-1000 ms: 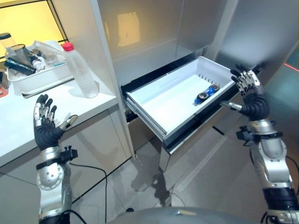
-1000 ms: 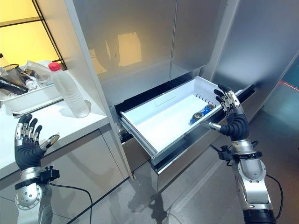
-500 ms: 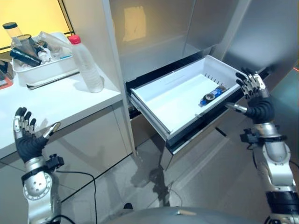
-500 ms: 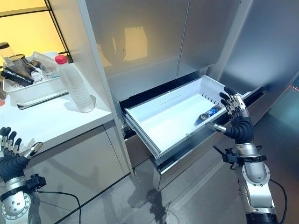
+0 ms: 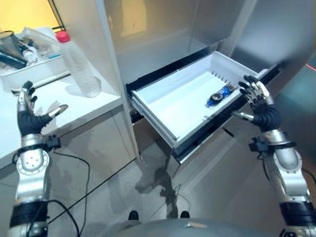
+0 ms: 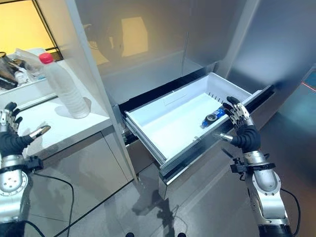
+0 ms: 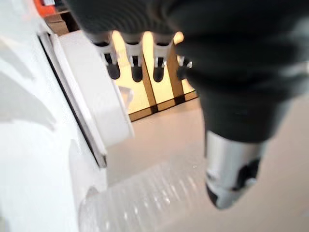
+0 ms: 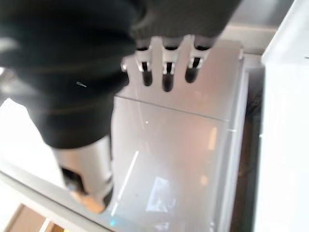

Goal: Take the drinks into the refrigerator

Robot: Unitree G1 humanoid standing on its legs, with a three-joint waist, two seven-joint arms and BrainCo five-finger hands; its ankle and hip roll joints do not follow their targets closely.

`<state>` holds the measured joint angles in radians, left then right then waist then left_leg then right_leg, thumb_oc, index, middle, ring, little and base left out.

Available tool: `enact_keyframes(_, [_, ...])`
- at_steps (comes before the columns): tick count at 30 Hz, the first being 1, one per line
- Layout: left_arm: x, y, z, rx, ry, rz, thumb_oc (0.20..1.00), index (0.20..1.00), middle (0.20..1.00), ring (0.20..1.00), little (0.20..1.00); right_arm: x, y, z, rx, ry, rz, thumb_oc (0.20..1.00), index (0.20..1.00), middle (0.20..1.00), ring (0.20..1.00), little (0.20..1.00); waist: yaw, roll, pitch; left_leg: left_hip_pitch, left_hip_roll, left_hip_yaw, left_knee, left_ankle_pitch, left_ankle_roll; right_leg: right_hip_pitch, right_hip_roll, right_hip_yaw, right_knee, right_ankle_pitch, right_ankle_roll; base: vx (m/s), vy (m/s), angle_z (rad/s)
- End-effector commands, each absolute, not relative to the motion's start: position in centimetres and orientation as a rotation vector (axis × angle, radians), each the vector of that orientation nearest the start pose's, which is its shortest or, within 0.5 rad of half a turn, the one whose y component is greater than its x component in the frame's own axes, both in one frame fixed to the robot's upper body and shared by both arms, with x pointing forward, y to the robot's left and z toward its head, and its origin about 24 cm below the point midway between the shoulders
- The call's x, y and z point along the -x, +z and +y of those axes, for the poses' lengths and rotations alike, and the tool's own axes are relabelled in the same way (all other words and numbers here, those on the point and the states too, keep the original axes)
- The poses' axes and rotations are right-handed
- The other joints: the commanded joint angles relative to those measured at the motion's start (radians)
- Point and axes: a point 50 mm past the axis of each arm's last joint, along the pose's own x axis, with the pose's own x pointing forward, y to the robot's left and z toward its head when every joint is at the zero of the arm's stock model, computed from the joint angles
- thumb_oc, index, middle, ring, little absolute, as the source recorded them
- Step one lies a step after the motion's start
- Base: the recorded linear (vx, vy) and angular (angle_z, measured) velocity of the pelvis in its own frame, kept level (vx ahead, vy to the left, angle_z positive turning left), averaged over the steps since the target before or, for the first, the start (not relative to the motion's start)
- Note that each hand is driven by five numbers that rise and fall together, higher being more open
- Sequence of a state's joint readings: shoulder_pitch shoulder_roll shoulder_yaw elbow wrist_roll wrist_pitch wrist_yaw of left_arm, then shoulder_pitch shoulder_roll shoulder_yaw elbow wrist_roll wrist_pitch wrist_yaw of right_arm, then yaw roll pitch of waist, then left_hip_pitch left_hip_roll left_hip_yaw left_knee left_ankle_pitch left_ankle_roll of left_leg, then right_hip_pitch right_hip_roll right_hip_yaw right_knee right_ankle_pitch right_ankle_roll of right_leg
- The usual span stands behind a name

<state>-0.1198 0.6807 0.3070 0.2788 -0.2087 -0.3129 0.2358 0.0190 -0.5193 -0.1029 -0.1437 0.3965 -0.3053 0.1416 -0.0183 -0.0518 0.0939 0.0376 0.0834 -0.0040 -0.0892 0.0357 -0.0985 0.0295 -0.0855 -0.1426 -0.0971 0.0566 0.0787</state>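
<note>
Drinks are found in two places: a clear plastic bottle (image 5: 76, 64) with a red cap stands upright on the white counter (image 5: 59, 106), and a small blue can (image 5: 219, 96) lies on its side inside the pulled-out white refrigerator drawer (image 5: 163, 111), toward the drawer's right end. A white tray (image 5: 29, 71) of mixed items sits on the counter behind the bottle, well apart from the drawer. The left hand (image 5: 30, 117) is held over the counter's front part, near the bottle but not touching it, with its fingers spread and relaxed and nothing held; in the left wrist view the ribbed side of the bottle is seen just beyond the thumb. The right hand (image 6: 240, 129) is held just beside the drawer's right front corner, its fingers likewise straight and apart, holding nothing; whether it touches the drawer rim cannot be told. The step in hand is judged to be the reach for the bottle, one drink being stowed already and the drawer left open to receive the next. The next move calls for the left hand to be brought up to the bottle's body and closed round it below the shoulder, so that the bottle is kept upright and not tipped, and then for it to be carried across to the free part of the drawer, clear of the can.
</note>
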Motion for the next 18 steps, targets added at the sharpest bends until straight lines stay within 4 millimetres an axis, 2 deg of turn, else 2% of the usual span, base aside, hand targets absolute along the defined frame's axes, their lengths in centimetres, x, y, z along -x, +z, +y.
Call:
enact_keyframes(1, [-26.2,17.9,35.8,-0.493,0.579,-0.458,1.000,1.000,1.000,1.000,1.000,-24.6,16.7,-24.2,0.160,0.128,-0.600,1.000,1.000,1.000,1.000,1.000,-0.030,-0.016,0.034,0.068,-0.079,-0.014,0.022,-0.130,0.105,0.054,0.038,-0.039,0.067,-0.127,-0.003,0.02,-0.008,-0.06])
enact_keyframes(5, [-26.8,17.2,36.0,-0.471,0.594,-0.416,1.000,1.000,1.000,1.000,1.000,-24.4,16.5,-24.3,0.159,0.127,-0.590,1.000,1.000,1.000,1.000,1.000,-0.038,-0.022,0.035,0.076,-0.074,-0.014,0.016,-0.131,0.101,0.057,0.043,-0.037,0.069,-0.134,-0.005,0.03,-0.008,-0.03])
enact_keyframes(12, [-27.1,16.8,34.1,-0.451,0.509,-0.432,1.000,1.000,1.000,1.000,1.000,-24.1,16.8,-24.4,0.160,0.116,-0.614,1.000,1.000,1.000,1.000,1.000,-0.040,-0.026,0.044,0.078,-0.070,-0.019,0.011,-0.133,0.098,0.058,0.046,-0.039,0.067,-0.140,-0.009,0.00,0.000,0.00])
enact_keyframes(18, [-27.7,16.8,33.9,-0.456,0.503,-0.420,1.000,1.000,1.000,1.000,1.000,-23.9,16.9,-24.3,0.152,0.117,-0.619,1.000,1.000,1.000,1.000,1.000,-0.048,-0.020,0.051,0.080,-0.070,-0.026,0.010,-0.137,0.099,0.057,0.050,-0.039,0.073,-0.149,-0.015,0.00,0.000,0.00])
